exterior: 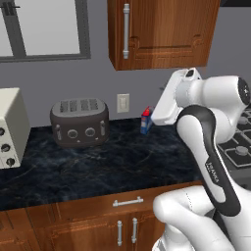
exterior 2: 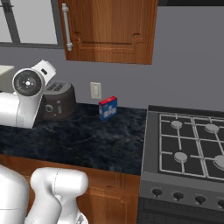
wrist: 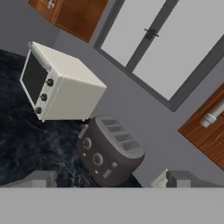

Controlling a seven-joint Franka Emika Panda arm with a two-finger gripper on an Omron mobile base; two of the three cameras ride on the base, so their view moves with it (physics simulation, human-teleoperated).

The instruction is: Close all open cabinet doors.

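Note:
A reddish-brown wall-cabinet door [exterior: 166,29] with a vertical silver bar handle [exterior: 126,30] hangs above the counter and looks flat against its cabinet; it is also in the right base view [exterior 2: 111,26]. In the hand view, one corner of this door [wrist: 204,129] is at the right, and a second wooden door [wrist: 72,15] is at the top left beyond the window. My gripper [wrist: 113,179] is open, its fingertips [wrist: 41,178] set wide apart with nothing between them. It hovers over the counter, below the door, facing the toaster. My white hand [exterior: 166,100] sits right of the toaster.
A dark four-slot toaster [exterior: 79,121] and a cream toaster oven [exterior: 11,128] stand on the black marble counter [exterior: 112,162]. A blue box [exterior 2: 107,108] stands by the wall outlet [exterior 2: 95,90]. The gas stove [exterior 2: 188,144] is at the right. A window [exterior: 41,27] lies left of the cabinet.

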